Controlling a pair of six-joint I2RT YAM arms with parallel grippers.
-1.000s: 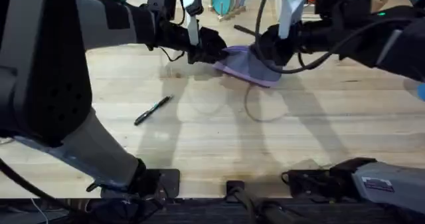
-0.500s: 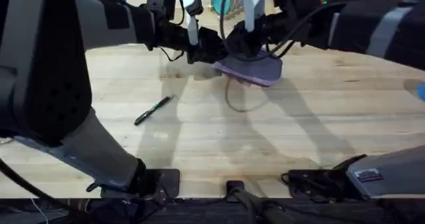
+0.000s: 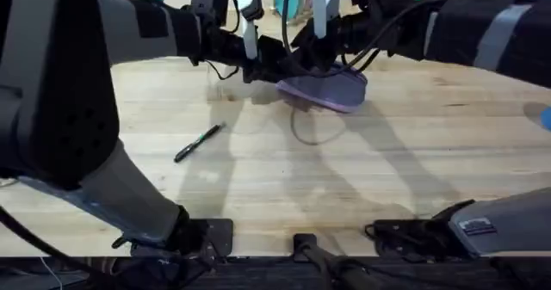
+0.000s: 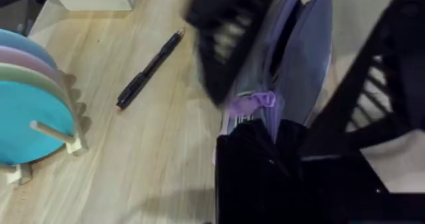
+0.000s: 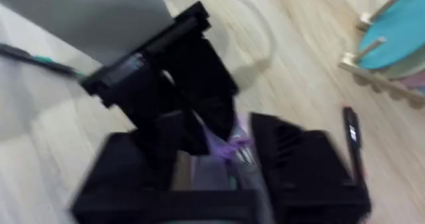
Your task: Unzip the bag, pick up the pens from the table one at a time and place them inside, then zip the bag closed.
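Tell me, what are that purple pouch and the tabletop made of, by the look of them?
The bag looks like soft woven fabric, matte lavender: it sags and folds where the left gripper pinches it, and a zipper line runs along its top. The table looks like light wood with a smooth, slightly shiny finish: plank seams and grain show.

Lavender bag (image 3: 325,89) far on table (image 3: 258,178), 1 black pen (image 3: 197,143) nearer, 1 (image 4: 149,69) beside bag

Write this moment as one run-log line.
left tool: grips bag end | right tool: at zipper | pens: on table
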